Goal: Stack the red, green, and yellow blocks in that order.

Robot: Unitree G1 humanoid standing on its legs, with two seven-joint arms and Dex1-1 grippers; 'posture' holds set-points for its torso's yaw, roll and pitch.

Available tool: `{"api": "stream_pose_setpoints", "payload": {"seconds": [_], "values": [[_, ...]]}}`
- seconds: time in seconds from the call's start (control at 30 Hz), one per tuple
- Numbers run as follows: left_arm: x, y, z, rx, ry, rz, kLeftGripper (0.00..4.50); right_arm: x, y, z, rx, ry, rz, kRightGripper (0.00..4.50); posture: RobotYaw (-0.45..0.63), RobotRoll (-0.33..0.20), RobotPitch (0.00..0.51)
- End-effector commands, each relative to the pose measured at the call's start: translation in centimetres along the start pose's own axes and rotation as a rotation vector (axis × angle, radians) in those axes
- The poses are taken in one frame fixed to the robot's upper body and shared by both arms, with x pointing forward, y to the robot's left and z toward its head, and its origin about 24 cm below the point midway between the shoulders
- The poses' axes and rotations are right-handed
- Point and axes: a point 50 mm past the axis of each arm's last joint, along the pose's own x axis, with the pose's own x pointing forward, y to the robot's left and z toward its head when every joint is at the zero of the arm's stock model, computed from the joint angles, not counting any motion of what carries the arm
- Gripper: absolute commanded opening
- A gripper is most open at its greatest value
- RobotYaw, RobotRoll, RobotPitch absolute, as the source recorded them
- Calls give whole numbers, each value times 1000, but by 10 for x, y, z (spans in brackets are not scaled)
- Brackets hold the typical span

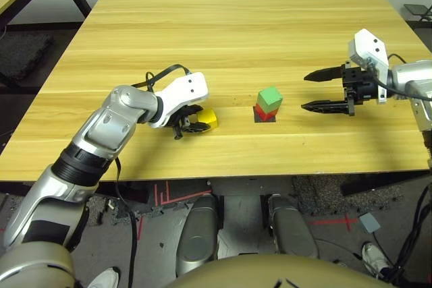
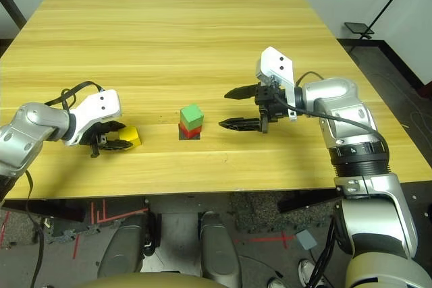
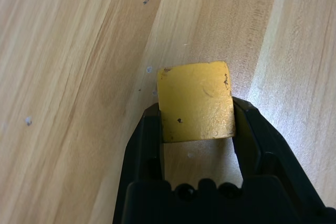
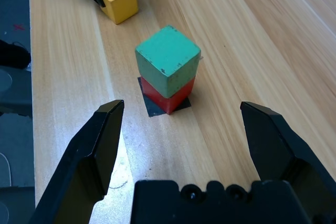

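- I am gripping the yellow block [image 3: 197, 103] in my left pincer [image 3: 197, 102], one finger pressing each of two opposite sides.
- That block is sitting low at the table [image 1: 223, 25], to the left of the black patch [image 4: 150, 107] and apart from it.
- Its upper face is showing a few dark chips and scuffs.
- The red block [image 4: 157, 95] is resting on the black patch, corners of the patch peeking out around its base.
- The green block [image 4: 168, 51] is sitting directly on top of the red one, so it is standing above the patch, one level up.
- My right pincer [image 2: 223, 109] is standing wide and holding nothing; it is hovering to the right of the patch, its fingers pointing toward the stack and touching neither block.
- The green block's top is showing small dark nicks, and no lettering is appearing on any block face that I am seeing.
- My right forearm [image 2: 361, 160] is carrying a small pale mark on its black ring, looking like a 4; it is lying farther right of the patch than my pincer.
- Red tape [image 2: 115, 215] is marking the floor, beyond the table edge on my side of the patch.
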Motion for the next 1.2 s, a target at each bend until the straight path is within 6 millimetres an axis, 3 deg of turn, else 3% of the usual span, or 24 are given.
{"api": "stream_pose_setpoints", "payload": {"seconds": [0.03,0.27,0.53,0.8,1.2], "values": [[-11,4,22,2,-38,32,1940,-4,-1,0,0,-6,-17,4500,252,-25,99],[-29,8,96,-13,-132,48,1940,-3,3,-4,3,-2,11,4500,261,-2,96],[-9,6,146,-5,-190,25,1940,-4,3,-5,-1,-12,5,4500,233,8,96],[15,-5,145,-15,-148,-28,1940,-8,5,-6,7,-8,-13,4500,204,12,102],[31,-17,135,-13,-106,-68,1940,-9,8,-9,18,-7,-21,4500,195,16,115]]}}
